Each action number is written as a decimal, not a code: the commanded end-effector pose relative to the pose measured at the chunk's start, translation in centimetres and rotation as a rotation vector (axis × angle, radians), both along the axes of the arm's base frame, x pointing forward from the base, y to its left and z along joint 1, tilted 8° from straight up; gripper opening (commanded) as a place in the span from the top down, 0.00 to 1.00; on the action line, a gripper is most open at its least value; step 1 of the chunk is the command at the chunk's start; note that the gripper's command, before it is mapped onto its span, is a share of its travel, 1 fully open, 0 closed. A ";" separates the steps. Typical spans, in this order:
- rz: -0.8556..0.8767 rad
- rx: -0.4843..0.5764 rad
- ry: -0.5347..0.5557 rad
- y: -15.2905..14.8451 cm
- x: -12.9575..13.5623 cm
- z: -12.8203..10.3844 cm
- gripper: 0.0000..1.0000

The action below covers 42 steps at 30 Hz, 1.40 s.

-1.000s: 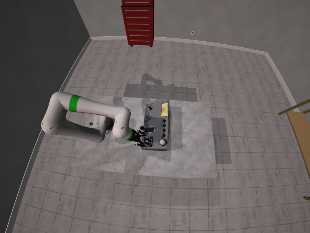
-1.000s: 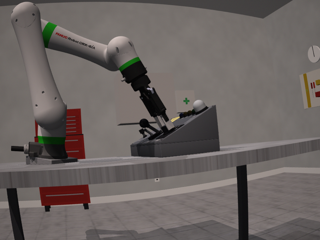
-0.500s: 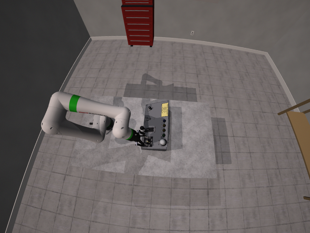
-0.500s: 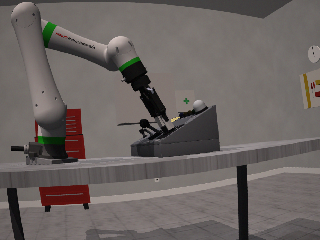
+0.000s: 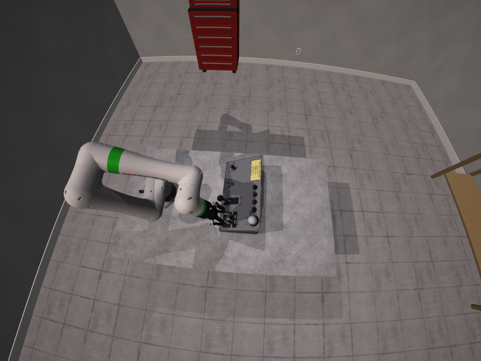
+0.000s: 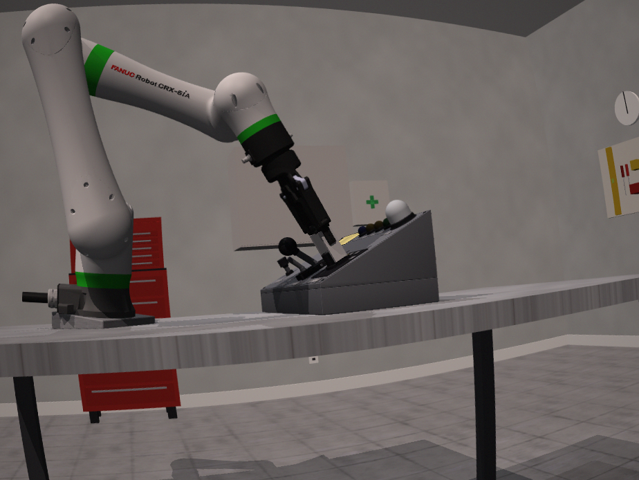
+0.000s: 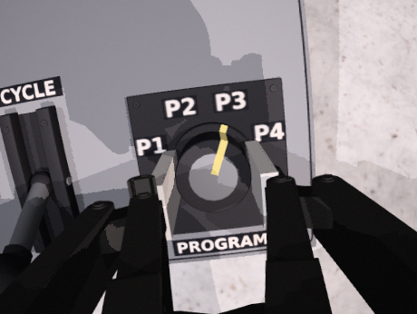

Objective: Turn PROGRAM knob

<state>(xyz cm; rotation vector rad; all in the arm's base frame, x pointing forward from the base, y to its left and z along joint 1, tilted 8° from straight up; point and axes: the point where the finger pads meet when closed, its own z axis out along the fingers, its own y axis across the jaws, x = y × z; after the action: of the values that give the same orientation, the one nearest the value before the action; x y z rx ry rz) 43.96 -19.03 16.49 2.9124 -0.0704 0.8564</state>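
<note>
The grey sloped console point(image 5: 241, 194) stands on the table; it also shows in the side view point(image 6: 356, 268). In the wrist view the round PROGRAM knob point(image 7: 215, 174) sits on a dark plate marked P1, P2, P3 and P4. Its yellow pointer point(image 7: 219, 150) aims at P3. My gripper point(image 7: 212, 166) is shut on the knob, one grey pad on its left side and one on its right. The gripper also shows in the overhead view point(image 5: 224, 219) and in the side view point(image 6: 328, 247), tilted down onto the console's lower face.
A CYCLE lever point(image 7: 30, 190) in its slot lies just left of the knob. A black ball-topped lever point(image 6: 288, 245) stands beside my fingers. A white dome button point(image 6: 397, 211) and a row of dark buttons point(image 5: 254, 200) sit higher on the console. The console's right edge is close to the knob.
</note>
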 end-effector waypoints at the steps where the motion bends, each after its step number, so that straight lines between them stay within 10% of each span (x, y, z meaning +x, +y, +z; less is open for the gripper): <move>1: 0.000 0.000 0.000 0.0 0.0 0.0 1.00; 42: 0.054 -0.035 0.007 0.0 0.0 0.0 1.00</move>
<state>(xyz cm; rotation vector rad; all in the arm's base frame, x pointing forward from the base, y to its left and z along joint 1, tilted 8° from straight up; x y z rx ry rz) 43.96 -19.03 16.49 2.9003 0.0041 0.8482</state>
